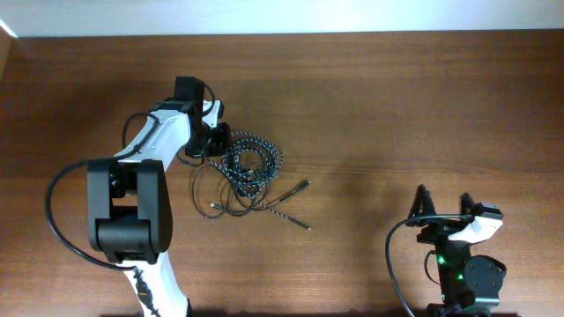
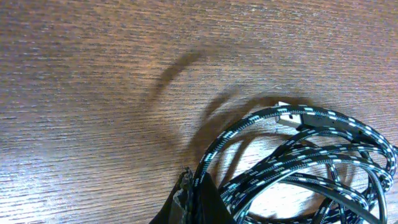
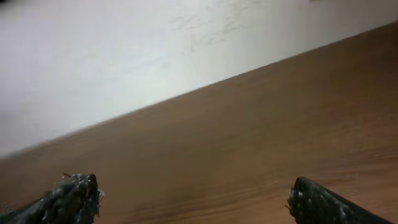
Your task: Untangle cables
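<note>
The cables lie in a tangle at the table's middle left. The black-and-white speckled braided cable [image 1: 254,157] is coiled in loops, with thin black cables [image 1: 205,187] looped below it and plug ends [image 1: 301,187] trailing right. My left gripper [image 1: 214,139] sits at the coil's left edge, its fingers pressed together on a strand of the speckled cable [image 2: 292,158], seen close in the left wrist view [image 2: 198,194]. My right gripper [image 1: 443,204] is open and empty at the front right, far from the cables; its wrist view [image 3: 193,199] shows only bare table between the fingertips.
The wooden table [image 1: 397,97] ends at a pale wall along the far edge [image 1: 282,18]. Thick black arm cords loop beside the left arm base [image 1: 55,211] and the right arm base [image 1: 392,255].
</note>
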Controlling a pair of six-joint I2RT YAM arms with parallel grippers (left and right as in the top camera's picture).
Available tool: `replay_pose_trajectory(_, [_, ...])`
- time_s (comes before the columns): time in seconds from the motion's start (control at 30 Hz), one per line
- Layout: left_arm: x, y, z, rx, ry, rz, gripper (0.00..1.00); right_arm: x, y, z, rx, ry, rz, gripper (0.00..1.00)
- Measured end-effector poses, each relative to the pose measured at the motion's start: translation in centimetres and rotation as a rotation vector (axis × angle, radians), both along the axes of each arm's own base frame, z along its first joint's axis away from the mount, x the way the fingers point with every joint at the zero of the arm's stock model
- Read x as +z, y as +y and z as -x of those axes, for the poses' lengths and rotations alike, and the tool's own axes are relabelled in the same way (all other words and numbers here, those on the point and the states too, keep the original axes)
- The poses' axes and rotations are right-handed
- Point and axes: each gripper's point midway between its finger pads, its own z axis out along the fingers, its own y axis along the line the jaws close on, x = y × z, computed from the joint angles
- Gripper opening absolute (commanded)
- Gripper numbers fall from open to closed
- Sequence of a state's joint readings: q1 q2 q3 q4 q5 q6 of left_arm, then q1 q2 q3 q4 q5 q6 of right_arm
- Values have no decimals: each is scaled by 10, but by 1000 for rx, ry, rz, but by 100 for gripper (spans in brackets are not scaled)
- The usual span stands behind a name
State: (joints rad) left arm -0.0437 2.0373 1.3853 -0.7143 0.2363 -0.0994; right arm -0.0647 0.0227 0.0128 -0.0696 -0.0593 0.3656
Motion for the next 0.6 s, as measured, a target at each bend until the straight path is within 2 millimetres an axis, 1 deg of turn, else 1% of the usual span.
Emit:
replay_pose_trajectory(0.03, [0,0,0,3,1,0,0,4,27,2,144,-4,-170,99])
replay_pose_trajectory(0.07, [0,0,1,3,4,1,0,7,56,9,312,19,-289,99])
replay_pose_trajectory(0.13, [0,0,2,7,9,1,0,8,94,27,545,81,-402,99])
replay_pose_trajectory(0.17, [0,0,2,6,11,4,0,8,107,36,624,128,-484,99])
replay_pose_trajectory(0.2, [1,-6,3,3,15,35,0,12,114,42,675,156,-562,99])
replay_pose_trajectory(0.23, [2,-10,3,-3,15,64,0,13,118,45,705,157,-560,97])
replay_pose_trajectory(0.3, [7,-22,4,-17,16,136,0,13,120,47,719,154,-541,97])
replay_pose_trajectory(0.33, [12,-28,5,-24,13,177,0,13,119,46,718,150,-534,97])
replay_pose_trajectory(0.37, [22,-30,4,-26,-3,203,0,13,119,46,717,144,-520,98])
replay_pose_trajectory(0.4, [41,-30,2,-29,-44,218,0,13,118,45,713,138,-508,98])
replay_pose_trajectory(0.43, [81,-30,-1,-37,-134,229,0,13,118,45,711,132,-493,98])
replay_pose_trajectory(0.47, [133,-31,-1,-54,-263,237,0,12,118,45,712,128,-480,98])
replay_pose_trajectory(0.5, [172,-31,5,-65,-356,238,0,12,117,44,710,124,-471,98])
replay_pose_trajectory(0.53, [218,-31,18,-79,-466,240,0,12,117,44,708,122,-463,98])
replay_pose_trajectory(0.57, [249,-31,29,-89,-545,241,0,12,117,44,707,120,-455,96])
replay_pose_trajectory(0.6, [289,-31,49,-104,-646,244,0,16,116,44,705,110,-442,96])
